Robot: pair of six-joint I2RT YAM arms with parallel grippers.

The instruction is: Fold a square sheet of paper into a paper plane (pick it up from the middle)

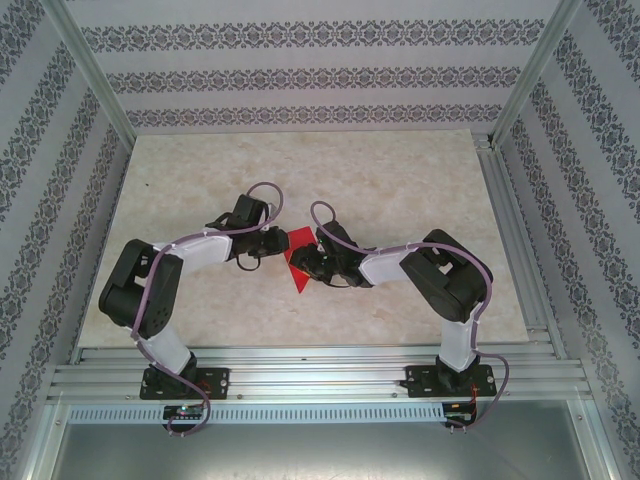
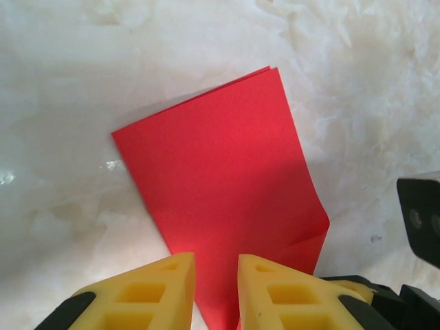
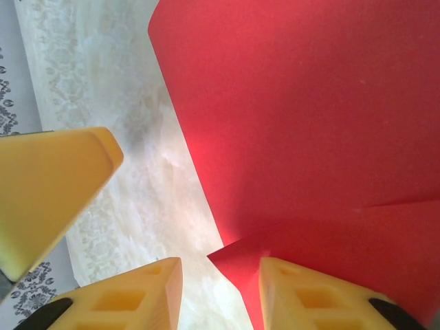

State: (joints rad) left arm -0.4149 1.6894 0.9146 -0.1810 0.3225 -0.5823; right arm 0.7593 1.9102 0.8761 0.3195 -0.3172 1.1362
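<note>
The square sheet of paper (image 1: 297, 243) is bright red and lies on the table between the two grippers. It is folded in half, with a large corner flap folded over so that the near end comes to a point. No paper plane is in view. My left gripper (image 2: 215, 260) hovers over one end of the paper, its yellow fingers a narrow gap apart with red paper showing between them. My right gripper (image 3: 220, 265) is open at the flap's corner, one finger (image 3: 302, 295) over the paper and the other over bare table. In the top view the left gripper (image 1: 270, 247) and right gripper (image 1: 310, 264) flank the paper.
The table top (image 1: 400, 180) is pale and marble-patterned, with wide room behind the arms. Aluminium rails (image 1: 300, 375) run along the near edge and frame posts (image 1: 520, 80) stand at the corners. Patterned walls enclose the sides. A yellow finger (image 3: 48, 192) of the other gripper stands close by.
</note>
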